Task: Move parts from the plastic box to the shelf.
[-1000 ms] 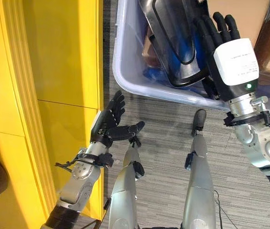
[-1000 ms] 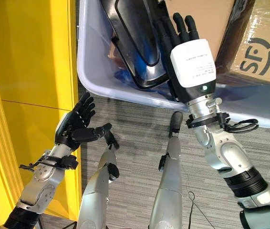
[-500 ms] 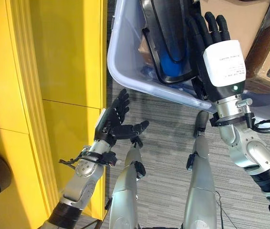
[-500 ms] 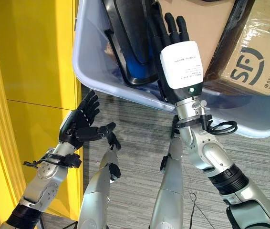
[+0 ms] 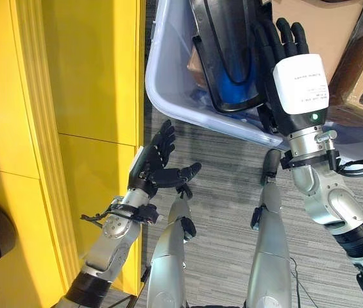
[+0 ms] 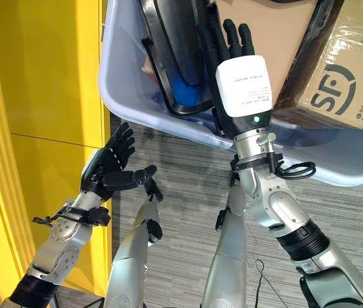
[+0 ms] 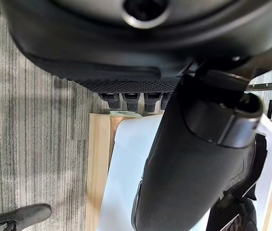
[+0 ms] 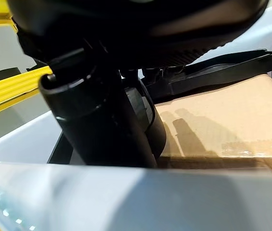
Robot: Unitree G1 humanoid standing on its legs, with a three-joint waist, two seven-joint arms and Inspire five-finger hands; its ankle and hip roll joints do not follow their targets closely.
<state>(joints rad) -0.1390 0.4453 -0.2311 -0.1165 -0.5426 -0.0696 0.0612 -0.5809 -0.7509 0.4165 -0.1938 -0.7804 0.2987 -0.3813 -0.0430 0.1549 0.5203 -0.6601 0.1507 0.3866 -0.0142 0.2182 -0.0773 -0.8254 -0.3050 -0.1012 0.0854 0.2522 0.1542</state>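
Inside the plastic box (image 5: 168, 96): black part (image 5: 226, 51), cardboard boxes (image 6: 335, 70), right hand (image 5: 284, 58) with straight fingers; left hand (image 5: 156, 163) open.

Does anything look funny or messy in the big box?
A little messy. The plastic box is crammed: a large black part leans tilted against its wall, and cardboard boxes sit crooked beside it. The right hand reaches in with straight fingers. The left hand waits open by the yellow shelf. Nothing looks spilled or broken.

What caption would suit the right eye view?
Right robot hand reaches open into the plastic box beside a black part; left robot hand waits open.
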